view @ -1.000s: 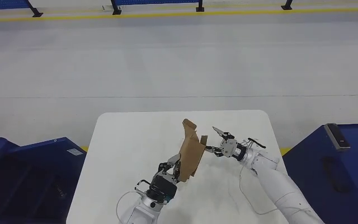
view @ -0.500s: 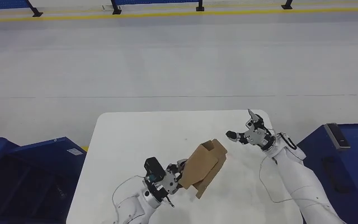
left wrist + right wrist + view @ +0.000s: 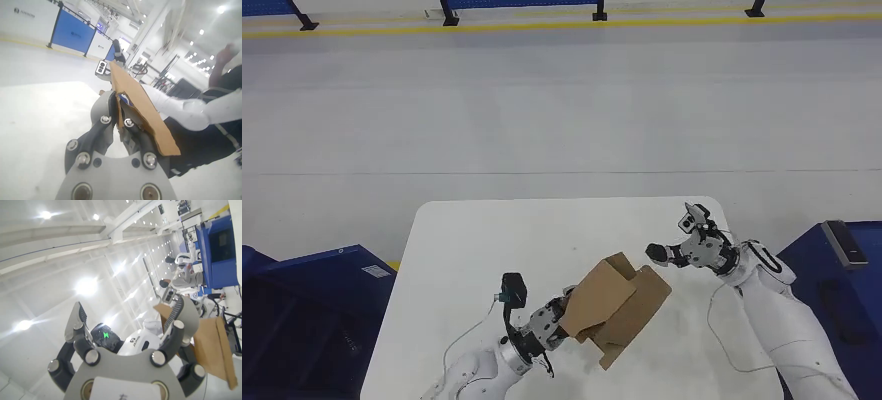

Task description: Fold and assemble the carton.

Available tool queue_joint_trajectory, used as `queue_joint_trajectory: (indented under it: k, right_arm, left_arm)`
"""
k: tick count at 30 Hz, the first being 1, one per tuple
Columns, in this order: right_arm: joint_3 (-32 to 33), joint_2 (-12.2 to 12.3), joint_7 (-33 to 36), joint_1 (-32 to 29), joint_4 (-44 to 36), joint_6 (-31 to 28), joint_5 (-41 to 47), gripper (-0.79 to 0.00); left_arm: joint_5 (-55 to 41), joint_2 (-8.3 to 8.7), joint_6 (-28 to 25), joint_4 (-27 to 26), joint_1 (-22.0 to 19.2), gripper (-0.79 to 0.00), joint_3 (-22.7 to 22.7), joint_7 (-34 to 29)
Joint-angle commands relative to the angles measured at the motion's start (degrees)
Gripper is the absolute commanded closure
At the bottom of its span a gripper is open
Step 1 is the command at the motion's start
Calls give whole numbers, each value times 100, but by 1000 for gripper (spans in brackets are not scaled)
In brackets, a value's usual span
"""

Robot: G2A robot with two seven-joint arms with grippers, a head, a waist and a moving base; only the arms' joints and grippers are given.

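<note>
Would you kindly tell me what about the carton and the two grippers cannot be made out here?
- Top view: the carton's underside, and whether it rests on the table, hidden by its own panels.
- Top view: whether the right gripper touches the carton; too small.
- Left wrist view: how much carton the left gripper pinches, covered by its fingers.
- Right wrist view: part of the carton, behind one finger.

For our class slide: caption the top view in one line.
Left gripper pinches the carton over the table; the open right gripper hangs beside it.
</note>
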Motion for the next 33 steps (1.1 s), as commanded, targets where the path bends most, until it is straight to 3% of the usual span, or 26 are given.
queue_joint_trajectory:
  k: [1, 7, 13, 14, 15, 16, 19, 33]
  right_arm:
    - [222, 87, 310, -136, -161, 231, -149, -785]
    - [542, 287, 705, -516, -631, 289, -233, -785]
    - [628, 389, 813, -682, -857, 166, -244, -776]
    - [635, 394, 796, -700, -887, 83, -303, -723]
    - [613, 395, 786, -728, -916, 1, -369, -523]
    - [583, 396, 777, -759, -944, -79, -456, -428]
    - [501, 406, 816, -832, -1007, -149, -645, -385]
    - [186, 514, 816, -982, -1219, -121, -1007, -388]
  left_arm:
    - [-1609, 13, 78, 52, -91, 0, -71, -634]
    - [-3556, 47, 825, 173, -242, 0, -136, -2098]
    - [-4557, 38, 1368, 286, -419, 0, -15, -3139]
    - [-4707, 32, 1434, 308, -449, 0, 20, -3287]
    - [-4839, 26, 1481, 332, -481, 0, 36, -3383]
    - [-4907, 21, 1532, 360, -511, 0, 54, -3457]
    - [-4904, 3, 1603, 444, -571, 0, 113, -3481]
    - [-4993, -103, 1782, 788, -783, 0, 385, -3456]
